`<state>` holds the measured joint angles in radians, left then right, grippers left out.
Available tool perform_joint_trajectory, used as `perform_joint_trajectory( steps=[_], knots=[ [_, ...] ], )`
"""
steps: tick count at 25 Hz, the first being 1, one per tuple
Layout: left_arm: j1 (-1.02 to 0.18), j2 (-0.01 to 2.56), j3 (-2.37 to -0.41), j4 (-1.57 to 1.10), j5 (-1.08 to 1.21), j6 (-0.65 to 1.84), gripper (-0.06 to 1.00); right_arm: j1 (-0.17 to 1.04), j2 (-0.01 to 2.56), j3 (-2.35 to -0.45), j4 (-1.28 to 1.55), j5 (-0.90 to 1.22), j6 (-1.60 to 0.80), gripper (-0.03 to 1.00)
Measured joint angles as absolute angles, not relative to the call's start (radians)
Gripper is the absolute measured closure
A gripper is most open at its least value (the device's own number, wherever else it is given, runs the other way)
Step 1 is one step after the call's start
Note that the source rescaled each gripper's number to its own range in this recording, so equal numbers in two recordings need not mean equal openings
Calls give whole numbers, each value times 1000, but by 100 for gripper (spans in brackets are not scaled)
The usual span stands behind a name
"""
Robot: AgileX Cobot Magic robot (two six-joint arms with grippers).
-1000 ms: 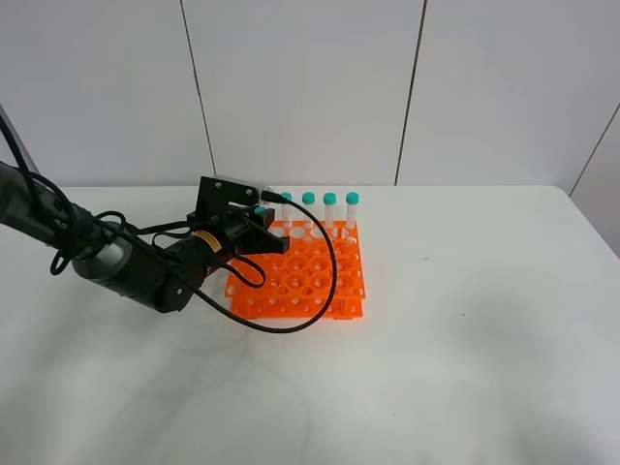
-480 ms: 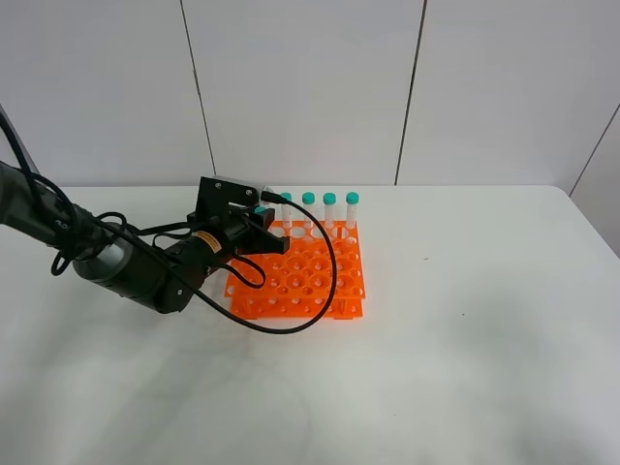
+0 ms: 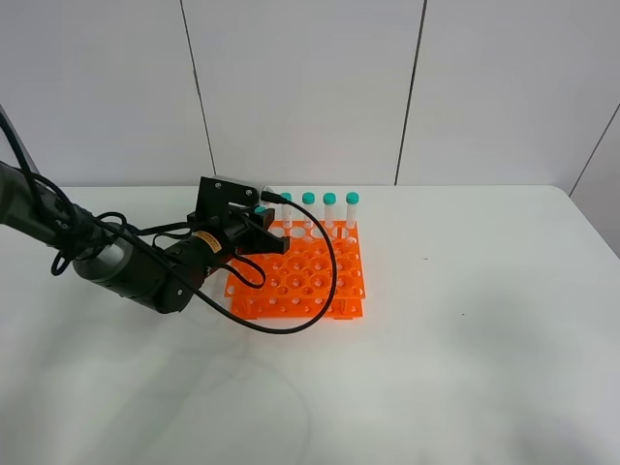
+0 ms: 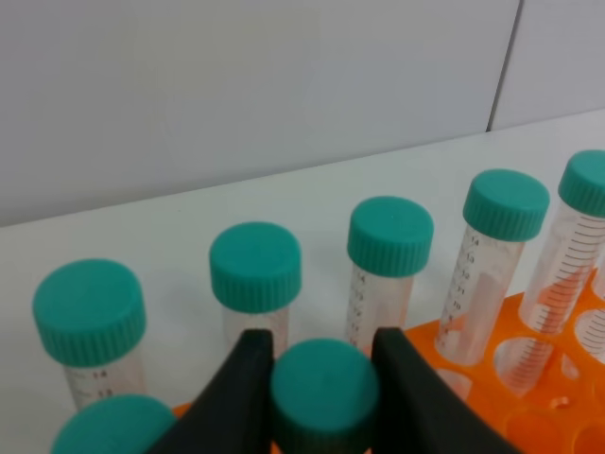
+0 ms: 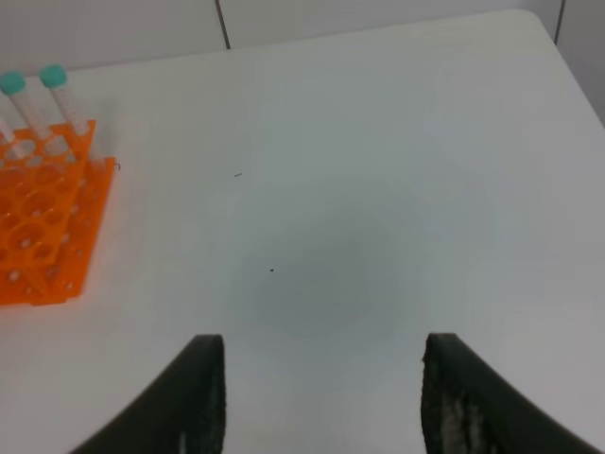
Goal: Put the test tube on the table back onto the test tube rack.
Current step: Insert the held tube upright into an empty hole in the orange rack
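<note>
Holding the test tube [image 4: 324,392] by its teal-green cap, the left gripper [image 4: 321,378] has its two black fingers [image 4: 248,383] clamped on the cap from both sides. In the high view this left gripper [image 3: 260,225] is above the back left part of the test tube rack [image 3: 310,276], and the cap of the held tube [image 3: 260,209] shows between the fingers. The tube is upright, just in front of the row of other tubes [image 4: 255,274] that stand in the rack's back row. How deep its tip sits in a hole I cannot tell, because the fingers hide it. The orange rack stands on the white table [image 3: 465,339]. The right gripper [image 5: 321,397] hangs over a bare part of the table, well apart from the rack [image 5: 43,227], with its fingers [image 5: 203,397] spread apart and nothing between them.
</note>
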<state>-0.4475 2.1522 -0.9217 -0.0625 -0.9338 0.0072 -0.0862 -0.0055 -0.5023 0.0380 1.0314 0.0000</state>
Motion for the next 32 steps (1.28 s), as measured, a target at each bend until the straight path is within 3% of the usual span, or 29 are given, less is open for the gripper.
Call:
perform_joint_trajectory(
  steps=[10,25,32],
  knots=[
    [-448,2152,-922,-63,-934,7,92,-86,-6,-502,38,1031,0,43],
    [-448,2152,-922,-63,-934,7,78,-86,-6,-502,38,1031,0,43],
    [-448,2152,-922,-63,-934,7,76,-86,-6,-502,38,1031,0,43]
  ],
)
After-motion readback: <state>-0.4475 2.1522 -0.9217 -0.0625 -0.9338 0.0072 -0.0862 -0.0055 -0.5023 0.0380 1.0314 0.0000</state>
